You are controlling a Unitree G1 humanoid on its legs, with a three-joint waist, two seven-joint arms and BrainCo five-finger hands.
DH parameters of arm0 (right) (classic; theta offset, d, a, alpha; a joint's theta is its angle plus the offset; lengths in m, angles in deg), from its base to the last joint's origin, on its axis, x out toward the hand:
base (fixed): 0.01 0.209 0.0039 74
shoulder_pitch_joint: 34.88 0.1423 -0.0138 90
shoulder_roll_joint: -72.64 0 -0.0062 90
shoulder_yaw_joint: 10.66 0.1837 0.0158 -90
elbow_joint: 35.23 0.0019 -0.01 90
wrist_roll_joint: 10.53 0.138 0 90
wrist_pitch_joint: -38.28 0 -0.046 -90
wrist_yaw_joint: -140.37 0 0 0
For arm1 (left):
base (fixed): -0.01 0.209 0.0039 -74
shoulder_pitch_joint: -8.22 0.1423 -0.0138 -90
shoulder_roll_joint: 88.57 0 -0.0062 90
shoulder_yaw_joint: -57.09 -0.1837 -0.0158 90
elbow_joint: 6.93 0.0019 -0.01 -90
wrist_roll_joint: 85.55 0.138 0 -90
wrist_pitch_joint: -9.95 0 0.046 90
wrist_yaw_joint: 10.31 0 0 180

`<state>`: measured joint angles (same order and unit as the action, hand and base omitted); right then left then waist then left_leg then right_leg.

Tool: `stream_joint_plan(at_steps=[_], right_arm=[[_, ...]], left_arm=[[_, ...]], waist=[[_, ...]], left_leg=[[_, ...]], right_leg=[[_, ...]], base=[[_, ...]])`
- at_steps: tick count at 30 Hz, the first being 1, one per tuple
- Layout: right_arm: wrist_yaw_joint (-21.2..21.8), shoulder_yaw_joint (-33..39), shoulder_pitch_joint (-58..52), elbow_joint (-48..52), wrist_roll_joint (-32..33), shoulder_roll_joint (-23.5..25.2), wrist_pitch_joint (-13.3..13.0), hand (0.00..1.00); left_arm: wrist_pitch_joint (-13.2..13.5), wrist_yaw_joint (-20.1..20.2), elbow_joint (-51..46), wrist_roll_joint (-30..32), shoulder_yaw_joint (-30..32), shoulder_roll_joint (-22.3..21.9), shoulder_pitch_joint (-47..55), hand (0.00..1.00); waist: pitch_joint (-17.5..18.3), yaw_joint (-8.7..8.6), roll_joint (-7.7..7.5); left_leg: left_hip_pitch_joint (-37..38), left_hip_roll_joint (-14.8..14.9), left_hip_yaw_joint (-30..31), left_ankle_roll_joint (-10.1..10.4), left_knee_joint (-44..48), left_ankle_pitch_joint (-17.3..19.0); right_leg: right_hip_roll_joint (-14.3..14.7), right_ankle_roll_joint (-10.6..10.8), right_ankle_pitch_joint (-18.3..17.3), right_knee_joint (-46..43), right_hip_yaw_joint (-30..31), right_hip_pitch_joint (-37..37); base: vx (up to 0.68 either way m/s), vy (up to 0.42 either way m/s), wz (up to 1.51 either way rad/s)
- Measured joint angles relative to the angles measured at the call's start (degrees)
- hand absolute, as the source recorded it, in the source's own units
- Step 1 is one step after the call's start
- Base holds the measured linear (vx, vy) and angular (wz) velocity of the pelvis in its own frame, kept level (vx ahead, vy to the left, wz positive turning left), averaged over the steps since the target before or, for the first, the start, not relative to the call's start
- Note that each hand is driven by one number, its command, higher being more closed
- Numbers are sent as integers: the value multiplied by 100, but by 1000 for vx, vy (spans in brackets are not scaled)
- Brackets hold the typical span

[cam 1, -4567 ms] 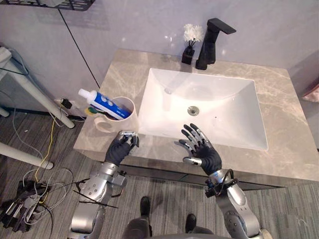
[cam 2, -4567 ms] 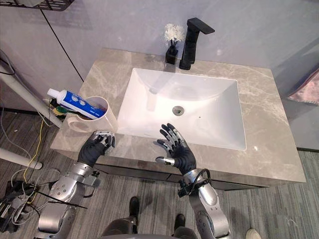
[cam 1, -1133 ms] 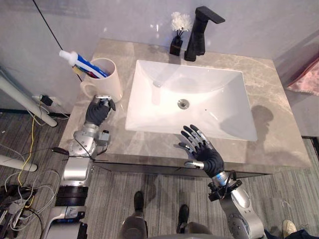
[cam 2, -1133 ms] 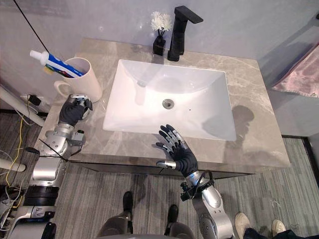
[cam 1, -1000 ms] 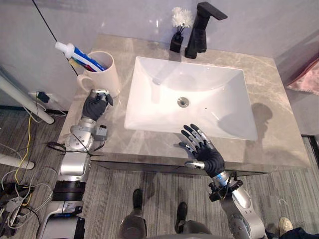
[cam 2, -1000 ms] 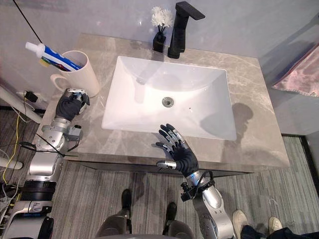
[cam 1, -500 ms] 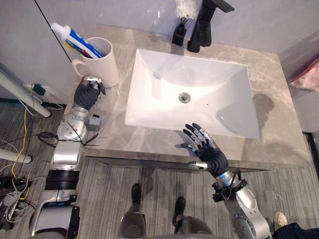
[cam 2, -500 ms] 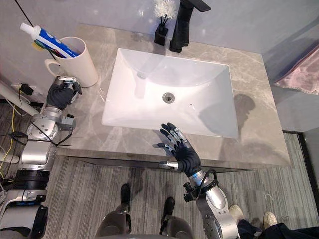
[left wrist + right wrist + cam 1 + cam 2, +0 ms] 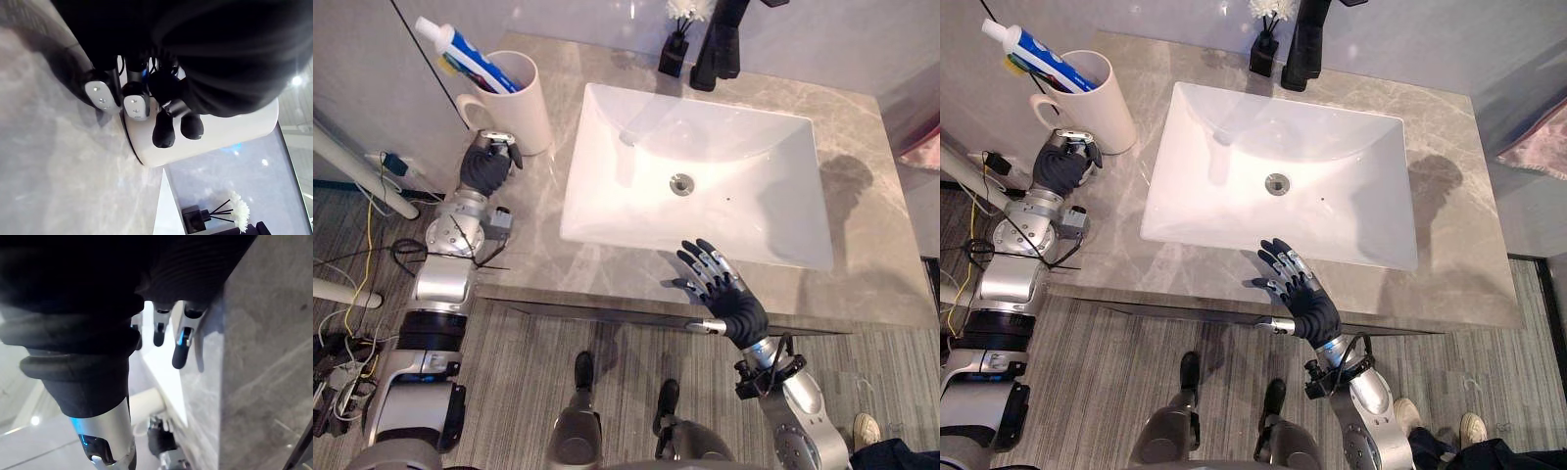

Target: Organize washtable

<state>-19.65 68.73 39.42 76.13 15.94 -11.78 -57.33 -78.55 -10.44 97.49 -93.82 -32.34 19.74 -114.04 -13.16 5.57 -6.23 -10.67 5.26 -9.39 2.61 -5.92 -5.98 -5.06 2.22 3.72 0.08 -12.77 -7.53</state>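
Cream ceramic mug (image 9: 519,108) holding a blue-and-white toothpaste tube (image 9: 460,47) stands at the back left corner of the grey marble countertop (image 9: 529,245), left of the white rectangular basin (image 9: 754,196). Left hand (image 9: 484,168) sits just in front of the mug, fingers curled together, gripping nothing. Right hand (image 9: 729,302) hovers over the front edge, fingers spread apart. Black faucet (image 9: 720,44) and a black diffuser bottle with white flowers (image 9: 677,49) stand at the back edge.

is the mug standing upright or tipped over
Upright: the mug stands on its base on the counter, mouth up, with the toothpaste tube leaning out of it.
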Motion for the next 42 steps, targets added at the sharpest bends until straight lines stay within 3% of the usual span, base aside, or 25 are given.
stream_joint_plan(at_steps=[10, 15, 23, 33, 42], right_arm=[[33, -172, -4, 198, 5, -28, -78, 0], [42, -201, -12, 204, 63, -30, -80, 0], [41, -183, -70, 206, 73, -29, -145, 0], [45, -235, -177, 237, 124, -29, -293, 0], [146, -219, -240, 274, 246, -125, -317, 0]], left_arm=[[8, -16, 711, 2, -535, 420, -1074, 100], [13, -20, 1099, 2, -802, 437, -1517, 100], [101, -26, 1388, 0, -1048, 587, -1943, 100], [134, -29, 2035, -1, -1202, 882, -2553, 100], [157, -31, 2437, 1, -1530, 932, -3008, 100]], waist=[[-126, -6, -212], [-135, -46, -268], [-197, -54, -490], [-230, -173, -594], [-254, -173, -604]], left_leg=[[-97, -12, -12, 83, 2, -58], [-89, -15, -14, 97, 2, -72], [-94, -20, -15, 99, 2, -69], [-174, -6, -13, 98, 3, -70], [-216, 36, 27, 76, 4, -53]], right_leg=[[6, 2, -2, 215, 216, -69], [15, 2, -1, 223, 249, -72], [12, 6, 2, 226, 323, -83], [25, 102, 67, 217, 365, -183], [61, 135, 129, 218, 356, -209]], base=[[22, 4, -7], [13, 3, -3], [0, 0, 0], [1, 2, -1], [1, 1, 0]])
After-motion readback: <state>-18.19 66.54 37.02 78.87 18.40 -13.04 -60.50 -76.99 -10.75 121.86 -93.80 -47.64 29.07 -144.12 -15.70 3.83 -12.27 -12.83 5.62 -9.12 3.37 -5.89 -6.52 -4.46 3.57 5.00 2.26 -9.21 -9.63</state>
